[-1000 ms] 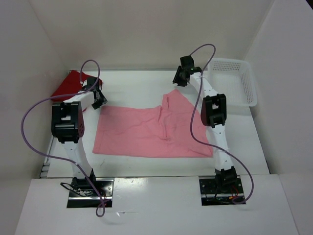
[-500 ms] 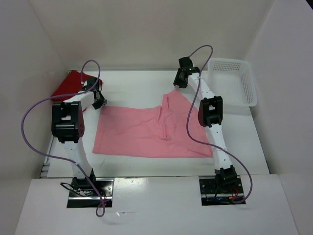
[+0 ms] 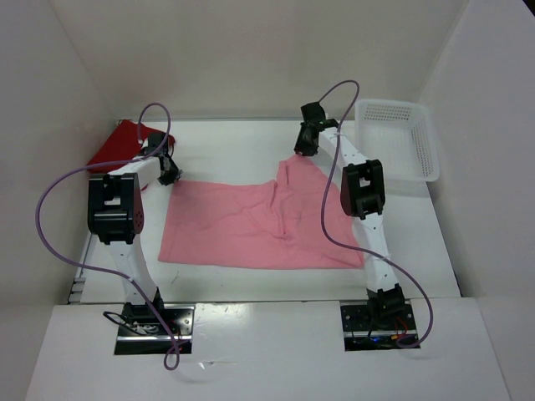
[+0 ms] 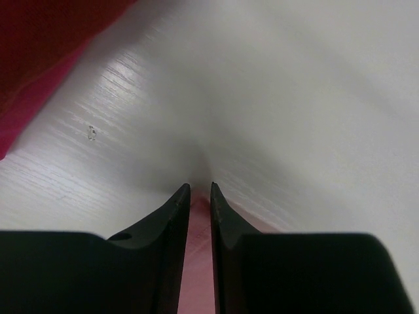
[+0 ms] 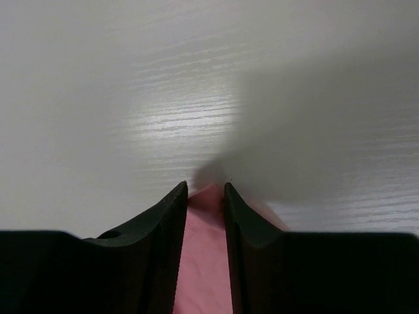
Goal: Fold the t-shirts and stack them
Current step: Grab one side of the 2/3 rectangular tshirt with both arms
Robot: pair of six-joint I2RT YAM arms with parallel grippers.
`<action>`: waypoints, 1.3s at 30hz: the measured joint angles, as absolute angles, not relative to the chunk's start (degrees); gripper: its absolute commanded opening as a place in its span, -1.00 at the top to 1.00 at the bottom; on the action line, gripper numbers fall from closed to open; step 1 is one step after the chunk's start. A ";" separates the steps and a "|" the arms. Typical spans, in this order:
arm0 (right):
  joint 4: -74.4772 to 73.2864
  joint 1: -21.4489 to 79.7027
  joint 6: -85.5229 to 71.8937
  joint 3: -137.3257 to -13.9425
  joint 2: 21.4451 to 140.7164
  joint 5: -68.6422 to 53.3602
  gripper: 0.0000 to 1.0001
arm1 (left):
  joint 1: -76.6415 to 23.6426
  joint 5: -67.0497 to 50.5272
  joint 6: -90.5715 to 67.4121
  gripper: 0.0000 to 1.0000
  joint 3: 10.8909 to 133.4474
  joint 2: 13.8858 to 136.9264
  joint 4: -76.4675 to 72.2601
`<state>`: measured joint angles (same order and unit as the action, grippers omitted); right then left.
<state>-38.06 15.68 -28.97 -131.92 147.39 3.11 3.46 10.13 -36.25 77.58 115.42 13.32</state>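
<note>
The light pink t-shirt (image 3: 251,225) lies spread flat on the middle of the table. My left gripper (image 3: 170,174) is at its far left corner. In the left wrist view the jaws (image 4: 200,190) stand narrowly apart, closing on pink cloth (image 4: 199,261). My right gripper (image 3: 303,144) is at the shirt's far right corner, and its jaws (image 5: 206,188) are closing on pink cloth (image 5: 204,261). The darker red t-shirt (image 3: 117,144) lies bunched at the back left. It also shows in the left wrist view (image 4: 39,39), with a crimson-magenta edge (image 4: 33,111) under it.
A white perforated basket (image 3: 399,138) stands at the back right corner. White walls enclose the table on the left, back and right. Purple cables loop over both arms.
My right gripper has shifted a little left and down onto the pink shirt's far right corner. My left gripper has barely moved. The shirt lies as before.
</note>
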 measured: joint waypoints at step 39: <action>-31.46 15.07 -34.74 -79.29 100.49 5.34 0.99 | 3.55 8.45 -37.95 1.00 65.12 96.05 11.14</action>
<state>-31.46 15.07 -34.74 -79.29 100.49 5.34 3.55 8.45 -37.95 65.12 96.05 11.14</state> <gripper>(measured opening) 0.010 0.003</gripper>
